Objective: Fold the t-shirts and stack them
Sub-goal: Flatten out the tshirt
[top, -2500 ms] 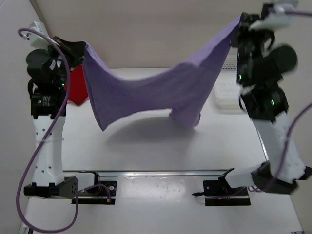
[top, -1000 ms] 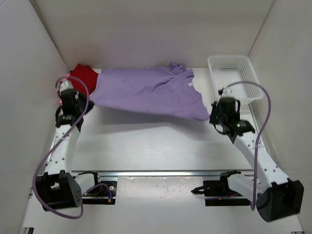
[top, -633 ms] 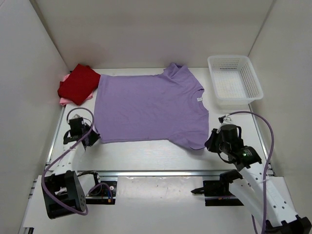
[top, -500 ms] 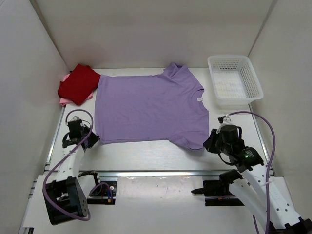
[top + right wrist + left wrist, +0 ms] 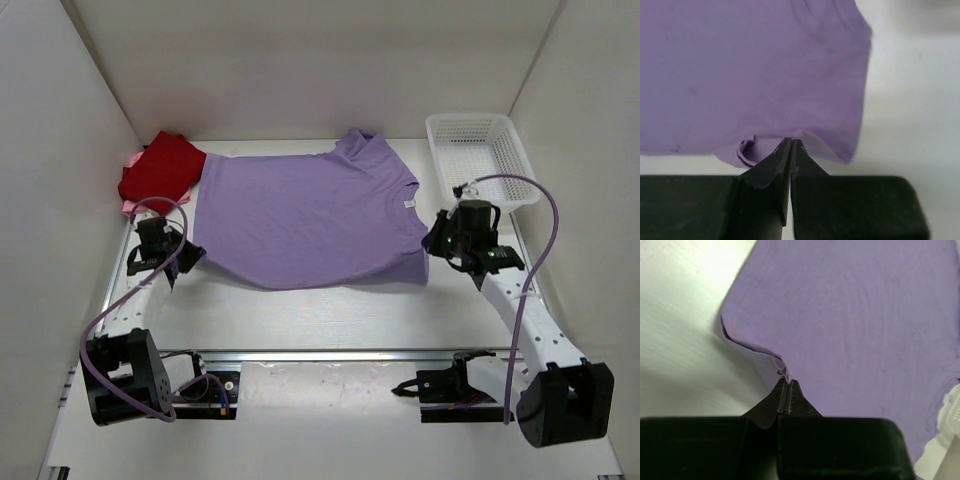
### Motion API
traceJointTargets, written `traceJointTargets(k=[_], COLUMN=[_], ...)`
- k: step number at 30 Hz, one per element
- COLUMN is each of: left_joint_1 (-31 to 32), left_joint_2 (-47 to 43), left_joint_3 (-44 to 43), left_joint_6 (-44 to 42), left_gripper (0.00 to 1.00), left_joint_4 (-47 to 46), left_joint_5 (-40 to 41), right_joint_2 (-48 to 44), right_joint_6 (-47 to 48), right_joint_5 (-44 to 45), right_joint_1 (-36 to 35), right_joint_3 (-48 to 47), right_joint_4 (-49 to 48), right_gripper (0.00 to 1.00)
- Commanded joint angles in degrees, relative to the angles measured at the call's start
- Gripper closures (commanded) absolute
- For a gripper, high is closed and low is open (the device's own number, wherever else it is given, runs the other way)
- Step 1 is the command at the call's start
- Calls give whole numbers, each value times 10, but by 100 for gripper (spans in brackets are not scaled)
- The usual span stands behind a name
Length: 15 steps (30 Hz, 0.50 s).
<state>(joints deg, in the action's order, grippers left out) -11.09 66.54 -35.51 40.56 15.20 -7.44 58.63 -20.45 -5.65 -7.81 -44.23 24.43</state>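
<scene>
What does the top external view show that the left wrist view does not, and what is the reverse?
Only the top external view shows the folded dark red shirt lying on the pink shirt at the far left, and the right gripper at the right edge of the lavender shirt. Only the left wrist view shows, close up, the left gripper with its jaws shut on a small pinch of hem. Both show the lavender shirt spread over the table.
</scene>
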Motion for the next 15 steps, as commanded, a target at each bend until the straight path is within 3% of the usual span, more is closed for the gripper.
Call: traceJointTargets(k=[1,4,8,10,15], left_joint_1=[2,6,11,12,3], left_joint_2=[-6,-22,-55,-64,-94], left_joint_3=[-44,-55,-17,21,110], left_joint_6=[29,17,-19,-26,-34], left_gripper=[100,100,100,100,100], left_joint_4=[-39,-24,-5,-7,1], left_joint_5=[-1,-5,49,42,17], right_joint_2=[47,40,-43,-100,-199], right_joint_6=[27,44,25,-2,-54], right_joint_5=[-7,1,56,52,-54], right_joint_1=[-12,-67,-144,-132,-41], right_joint_3=[-73,-127,-49,12,158], right_joint_4=[-115,-114,-96,-52,64], right_gripper=[100,100,100,100,99])
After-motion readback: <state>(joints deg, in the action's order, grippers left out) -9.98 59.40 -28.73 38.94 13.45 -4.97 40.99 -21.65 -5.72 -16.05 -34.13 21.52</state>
